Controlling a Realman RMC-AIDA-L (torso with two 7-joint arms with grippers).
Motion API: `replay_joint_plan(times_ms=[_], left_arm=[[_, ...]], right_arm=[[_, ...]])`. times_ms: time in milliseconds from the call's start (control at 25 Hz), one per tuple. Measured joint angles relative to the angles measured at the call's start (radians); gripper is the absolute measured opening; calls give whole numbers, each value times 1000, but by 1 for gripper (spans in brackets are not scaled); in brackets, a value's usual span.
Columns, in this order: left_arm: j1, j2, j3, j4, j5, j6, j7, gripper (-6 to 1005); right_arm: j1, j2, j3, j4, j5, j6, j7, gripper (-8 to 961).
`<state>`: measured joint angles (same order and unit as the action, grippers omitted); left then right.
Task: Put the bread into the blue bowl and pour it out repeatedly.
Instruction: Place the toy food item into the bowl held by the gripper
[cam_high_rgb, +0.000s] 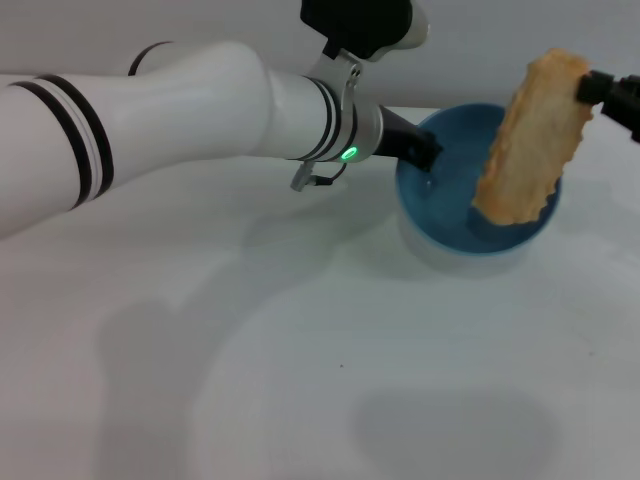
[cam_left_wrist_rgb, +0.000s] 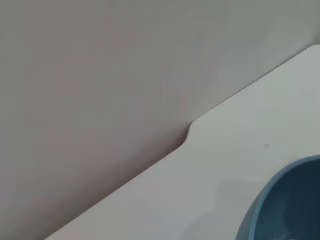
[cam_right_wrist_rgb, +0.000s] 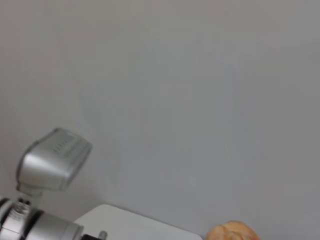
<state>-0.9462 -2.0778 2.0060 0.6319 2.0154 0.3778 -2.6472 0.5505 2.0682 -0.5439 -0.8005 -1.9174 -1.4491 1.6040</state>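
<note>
The bread (cam_high_rgb: 530, 140) hangs nearly upright in the head view, tan scalloped underside facing me, its lower end dipping into the blue bowl (cam_high_rgb: 450, 215). My right gripper (cam_high_rgb: 590, 90) is shut on the loaf's upper end at the right edge. My left gripper (cam_high_rgb: 428, 152) reaches in from the left and is shut on the bowl's left rim. The left wrist view catches a part of the bowl (cam_left_wrist_rgb: 285, 205). In the right wrist view only the tip of the bread (cam_right_wrist_rgb: 232, 232) shows.
The bowl rests on a white table (cam_high_rgb: 300, 350) near its far edge, with a grey wall behind. The left arm (cam_high_rgb: 180, 110) spans the upper left of the head view. The table edge has a notch (cam_left_wrist_rgb: 187, 135).
</note>
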Motion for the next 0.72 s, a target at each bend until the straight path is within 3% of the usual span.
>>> replay_joint_plan(times_ms=[600, 720], left_arm=[[44, -1, 31, 46, -37, -5, -2, -2], [45, -1, 31, 46, -37, -5, -2, -2]], right_arm=[[-2, -3, -2, 174, 80, 93, -121, 87], [-5, -3, -13, 178, 77, 95, -122, 149]])
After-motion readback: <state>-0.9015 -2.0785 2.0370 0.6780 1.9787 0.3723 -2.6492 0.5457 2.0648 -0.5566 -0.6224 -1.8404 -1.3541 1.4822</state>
